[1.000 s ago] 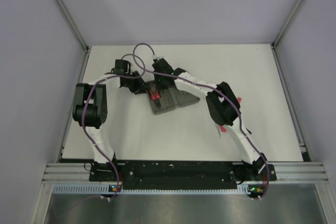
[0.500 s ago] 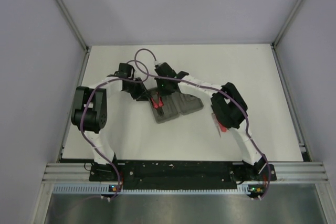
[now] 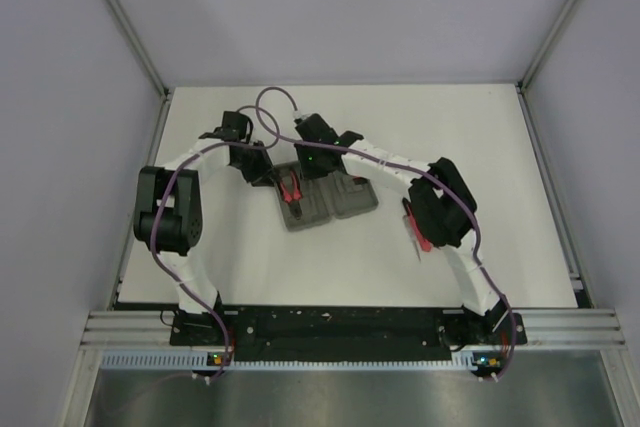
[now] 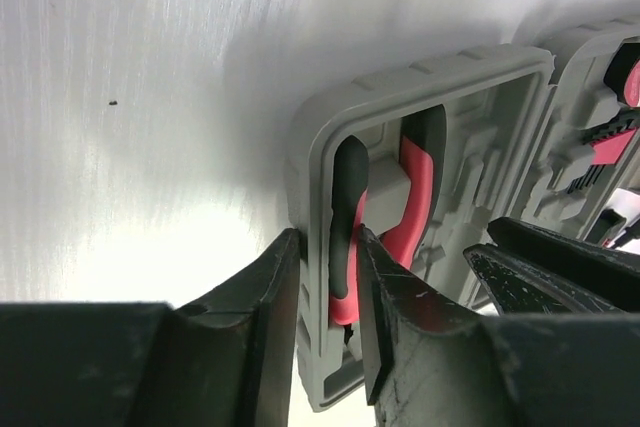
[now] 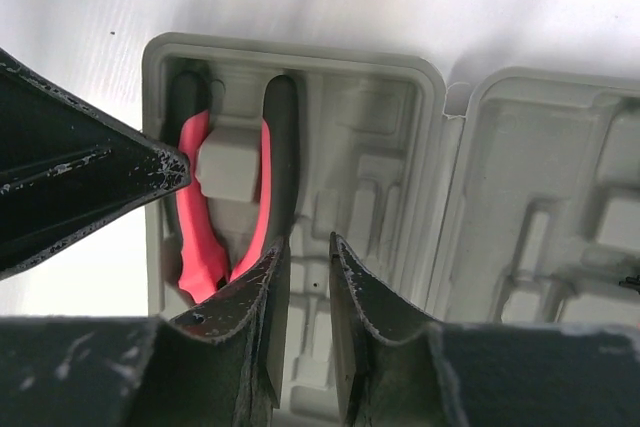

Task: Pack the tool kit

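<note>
**A:** Why does the grey case (image 3: 350, 202) lie wide open on the surface (image 3: 470, 147)?

**B:** So that its moulded slots face up. Both halves lie flat beneath the two arms, which meet over the half on the left arm's side.

**A:** And the pliers (image 4: 415, 187)?

**B:** They lie in that half, one handle on each side of a moulded block (image 5: 228, 162). That puts them right at the tips of the left end effector (image 4: 328, 237) and just beside the right end effector (image 5: 307, 245).

**A:** What is the left one there for?

**B:** Its fingers straddle the case's outer wall and the black handle next to it, with a narrow gap between them. I judge it is steadying the case or seating that handle. I cannot tell whether it actually squeezes.

**A:** And the right one?

**B:** Its jaws are slightly spread, and only the case floor shows between them, so it holds nothing. One tip is beside the other handle near the pliers' joint, probably to nudge it down into its slot.
</note>
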Tool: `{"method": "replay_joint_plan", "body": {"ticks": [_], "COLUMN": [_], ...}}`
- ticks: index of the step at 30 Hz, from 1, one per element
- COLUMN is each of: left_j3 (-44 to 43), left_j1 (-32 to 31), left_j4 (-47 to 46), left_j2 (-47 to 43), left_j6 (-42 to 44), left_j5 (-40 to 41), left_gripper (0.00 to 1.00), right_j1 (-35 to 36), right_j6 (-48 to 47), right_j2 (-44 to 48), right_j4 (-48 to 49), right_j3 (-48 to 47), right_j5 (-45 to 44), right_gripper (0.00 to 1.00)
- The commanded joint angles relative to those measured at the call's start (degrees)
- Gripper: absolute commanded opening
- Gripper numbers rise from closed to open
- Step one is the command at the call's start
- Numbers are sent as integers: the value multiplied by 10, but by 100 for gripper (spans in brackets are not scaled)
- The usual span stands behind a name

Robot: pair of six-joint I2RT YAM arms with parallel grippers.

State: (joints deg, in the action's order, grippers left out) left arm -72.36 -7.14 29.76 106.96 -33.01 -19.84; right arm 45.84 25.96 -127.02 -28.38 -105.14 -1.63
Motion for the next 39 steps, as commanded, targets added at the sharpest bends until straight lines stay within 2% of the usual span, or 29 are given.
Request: {"method": "replay_joint_plan", "body": {"ticks": [1, 7, 13, 21, 25, 30, 34, 35, 36, 39], "left_j3": [-25, -31, -41, -17, -6, 1, 1, 1, 2, 5], "left_j1": [3, 4, 4, 5, 6, 11, 18, 19, 21, 26], "left_j4": [0, 11, 15, 13, 9, 11, 13, 13, 13, 13], "left_j2": [-36, -35, -45, -69, -96, -133, -148, -148, -150, -153], "left_j6": [11, 21, 27, 26, 41, 59, 61, 60, 59, 59], "left_j5": [-10, 4, -7, -31, -35, -13, -16, -18, -20, -23], "left_gripper": [36, 50, 52, 56, 68, 83, 89, 96, 97, 99], "right_j1": [0, -1, -29, -113, -157, -203, -216, -218, -217, -220], "right_j6": [-20, -34, -11, 7, 16, 33, 35, 33, 31, 28], "right_j2": [40, 59, 116, 245, 310, 361, 366, 362, 359, 345], "right_j4": [0, 1, -1, -6, -22, -38, -46, -48, -51, -58], "right_j3": [-25, -6, 52, 223, 311, 398, 436, 441, 446, 454], "right_j5": [0, -5, -26, -50, -67, -74, -73, -72, -73, -79], "right_gripper": [22, 25, 29, 42, 48, 51, 51, 51, 51, 51]}}
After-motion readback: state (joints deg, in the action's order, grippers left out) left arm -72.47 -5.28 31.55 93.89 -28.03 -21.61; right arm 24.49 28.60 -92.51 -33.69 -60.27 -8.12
